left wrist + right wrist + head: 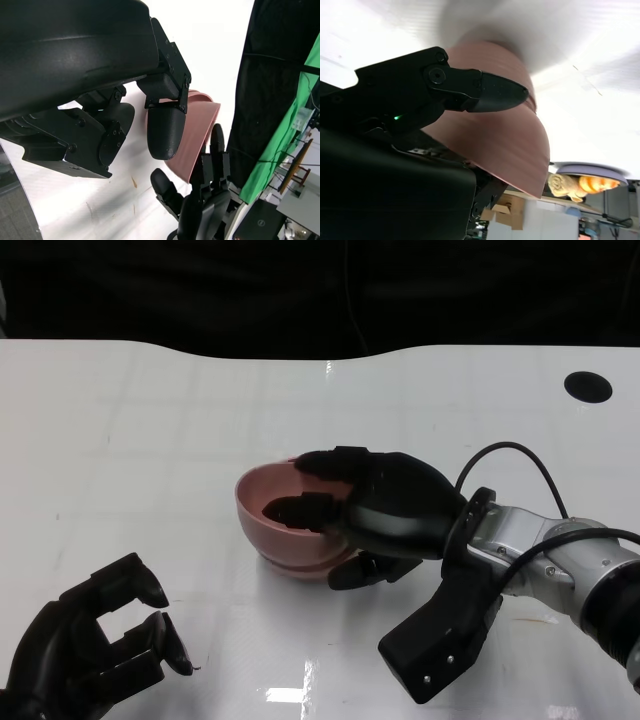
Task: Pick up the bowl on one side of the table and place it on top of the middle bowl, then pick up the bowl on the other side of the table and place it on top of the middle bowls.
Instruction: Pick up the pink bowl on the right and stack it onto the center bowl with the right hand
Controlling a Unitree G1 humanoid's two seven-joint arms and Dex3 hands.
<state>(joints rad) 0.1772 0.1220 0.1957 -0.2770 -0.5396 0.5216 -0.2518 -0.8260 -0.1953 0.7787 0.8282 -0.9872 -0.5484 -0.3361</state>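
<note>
Two hands, one pink stack on a white table [150, 410]. Right hand [385, 510] is opening at the top pink bowl's right rim, fingers curled inside the bowl and others against the outer wall; the right wrist view shows a fingertip [495, 92] pressed on the bowl wall. A seam low on the bowl body suggests another bowl [300, 568] nested beneath, at table centre; how many lie under it I cannot tell. Left hand [95, 645] sits at the near left, holds nothing, fingers apart and loosely bent. Judgement: a stacking step is in hand, bowl being seated on the middle pile. Next move calls for lifting the fingers clear without tipping the stack. Small black hole [588, 386] at far right.
</note>
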